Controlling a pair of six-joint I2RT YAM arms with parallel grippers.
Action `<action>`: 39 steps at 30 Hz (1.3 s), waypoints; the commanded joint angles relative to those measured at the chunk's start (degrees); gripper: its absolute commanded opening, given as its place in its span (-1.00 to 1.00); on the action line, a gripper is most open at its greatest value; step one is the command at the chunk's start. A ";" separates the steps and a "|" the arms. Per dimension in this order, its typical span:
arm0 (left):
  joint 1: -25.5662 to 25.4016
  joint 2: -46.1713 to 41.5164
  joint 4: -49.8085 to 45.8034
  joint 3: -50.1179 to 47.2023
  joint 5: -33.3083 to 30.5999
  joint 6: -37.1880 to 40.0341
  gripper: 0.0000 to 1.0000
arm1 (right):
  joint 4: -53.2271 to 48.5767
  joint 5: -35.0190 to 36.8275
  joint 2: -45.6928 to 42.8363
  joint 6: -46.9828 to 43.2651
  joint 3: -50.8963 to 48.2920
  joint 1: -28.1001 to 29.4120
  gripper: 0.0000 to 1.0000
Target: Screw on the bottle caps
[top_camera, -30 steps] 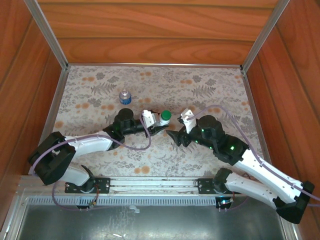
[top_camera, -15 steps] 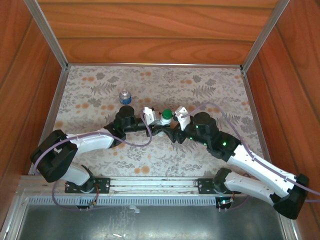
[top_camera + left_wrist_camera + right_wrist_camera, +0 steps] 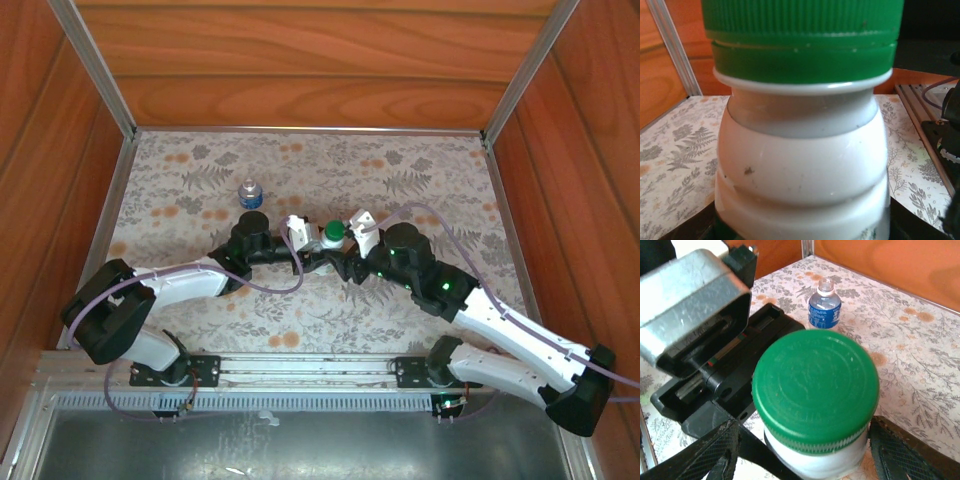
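Right gripper (image 3: 812, 449) is spread to either side of the green cap (image 3: 815, 390), and contact cannot be told. The left gripper (image 3: 318, 254) is clamped low on the white bottle (image 3: 802, 170) at the middle of the table (image 3: 430, 190). Light, stiff, slippery plastic is judged, so the cap is best taken by its ribbed rim. A glossy white shoulder is seen beneath the green. At ten o'clock, well apart, the small clear bottle (image 3: 250, 193) is stood upright.
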 commanded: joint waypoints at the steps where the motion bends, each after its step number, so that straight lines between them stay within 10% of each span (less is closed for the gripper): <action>1: -0.34 0.50 1.01 0.53 2.44 0.13 0.03 | 3.87 0.35 -0.53 3.25 -0.32 0.13 0.50; 26: -0.27 1.98 0.97 0.88 3.08 -1.36 0.04 | 9.83 0.11 5.94 9.72 -0.73 0.07 -0.44; 39: 0.15 2.52 1.01 1.06 4.31 -2.74 0.83 | 9.57 2.92 5.02 9.17 -1.62 0.08 -0.56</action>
